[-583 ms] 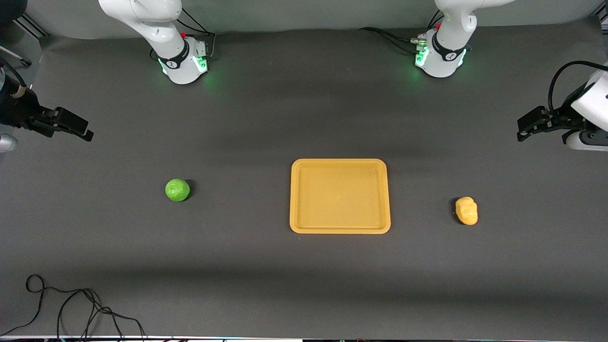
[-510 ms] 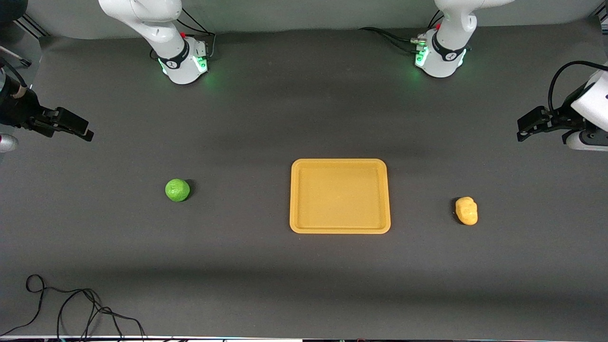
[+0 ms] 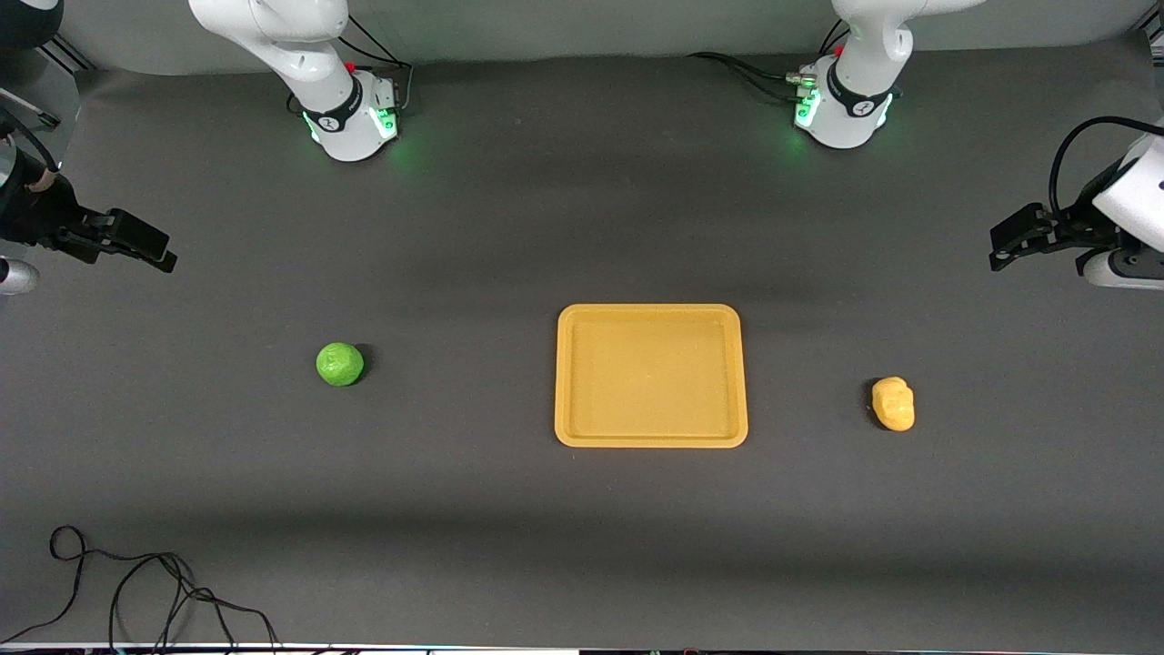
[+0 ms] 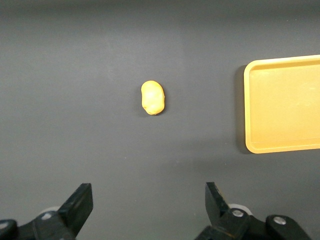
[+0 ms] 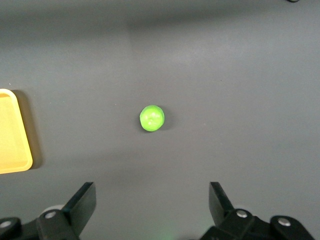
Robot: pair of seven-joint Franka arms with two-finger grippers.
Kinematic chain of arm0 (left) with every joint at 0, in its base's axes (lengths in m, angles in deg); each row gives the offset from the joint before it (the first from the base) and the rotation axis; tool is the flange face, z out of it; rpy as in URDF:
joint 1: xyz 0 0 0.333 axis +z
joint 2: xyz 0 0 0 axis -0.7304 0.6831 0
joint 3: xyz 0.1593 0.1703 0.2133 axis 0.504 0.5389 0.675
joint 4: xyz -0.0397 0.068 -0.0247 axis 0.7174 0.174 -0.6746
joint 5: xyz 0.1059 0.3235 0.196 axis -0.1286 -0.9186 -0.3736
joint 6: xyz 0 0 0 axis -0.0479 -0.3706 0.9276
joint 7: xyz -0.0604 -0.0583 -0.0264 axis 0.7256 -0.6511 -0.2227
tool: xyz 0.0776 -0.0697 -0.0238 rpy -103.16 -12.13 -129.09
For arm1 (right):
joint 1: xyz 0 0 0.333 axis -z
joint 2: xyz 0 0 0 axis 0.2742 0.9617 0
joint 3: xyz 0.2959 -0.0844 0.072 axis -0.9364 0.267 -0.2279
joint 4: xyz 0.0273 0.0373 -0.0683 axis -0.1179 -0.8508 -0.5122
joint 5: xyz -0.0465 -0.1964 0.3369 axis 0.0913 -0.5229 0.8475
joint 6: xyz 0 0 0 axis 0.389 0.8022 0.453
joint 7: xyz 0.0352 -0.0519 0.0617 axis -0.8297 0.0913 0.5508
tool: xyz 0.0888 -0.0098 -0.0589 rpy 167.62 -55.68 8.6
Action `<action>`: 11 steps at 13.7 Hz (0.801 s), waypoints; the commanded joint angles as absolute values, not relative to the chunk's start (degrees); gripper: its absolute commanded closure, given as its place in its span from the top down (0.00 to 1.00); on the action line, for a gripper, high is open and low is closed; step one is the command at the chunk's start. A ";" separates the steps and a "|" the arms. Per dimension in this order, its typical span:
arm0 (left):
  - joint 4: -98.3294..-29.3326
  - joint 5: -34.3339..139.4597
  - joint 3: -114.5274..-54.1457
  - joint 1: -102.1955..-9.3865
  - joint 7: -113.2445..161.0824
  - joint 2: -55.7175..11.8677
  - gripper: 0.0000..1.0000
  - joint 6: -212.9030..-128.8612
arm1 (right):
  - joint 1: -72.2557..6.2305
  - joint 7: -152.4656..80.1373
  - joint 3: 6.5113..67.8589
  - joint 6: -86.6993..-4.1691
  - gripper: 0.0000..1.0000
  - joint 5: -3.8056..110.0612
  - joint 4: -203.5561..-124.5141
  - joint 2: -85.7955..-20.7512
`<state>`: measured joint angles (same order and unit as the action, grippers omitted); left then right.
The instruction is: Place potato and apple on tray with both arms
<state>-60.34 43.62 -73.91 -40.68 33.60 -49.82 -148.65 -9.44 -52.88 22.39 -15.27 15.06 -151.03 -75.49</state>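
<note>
The yellow-orange tray [image 3: 650, 314] lies in the middle of the dark table. The green apple [image 3: 339, 364] sits beside it toward the right arm's end. The lumpy yellow potato [image 3: 893, 404] sits beside it toward the left arm's end. My right gripper [image 3: 150, 247] is open and empty, up in the air at the right arm's end of the table; its wrist view shows the apple [image 5: 152, 118] and a tray corner [image 5: 15, 150]. My left gripper [image 3: 1009, 244] is open and empty, up at the left arm's end; its wrist view shows the potato [image 4: 152, 97] and the tray [image 4: 250, 100].
A loose black cable [image 3: 136, 591] lies coiled on the table at the corner nearest the front camera, at the right arm's end. The two arm bases [image 3: 350, 118] [image 3: 841, 109] glow green along the table edge farthest from the front camera.
My right gripper has shifted very slightly outward. The left gripper, apple, potato and tray have not moved.
</note>
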 commanded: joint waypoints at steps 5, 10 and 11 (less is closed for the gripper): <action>-59.74 43.31 -74.10 -40.85 33.45 -45.81 1.00 -148.55 | -9.06 -44.54 22.42 -17.62 1.00 14.70 -153.26 -75.95; -59.83 42.61 -74.10 -40.85 32.83 -41.32 1.00 -152.06 | -8.79 -44.54 22.68 -17.79 1.00 16.72 -153.61 -75.24; -59.83 42.60 -74.10 -40.77 32.83 -39.91 1.00 -152.85 | -9.23 -44.45 22.68 -17.97 1.00 15.76 -153.61 -75.24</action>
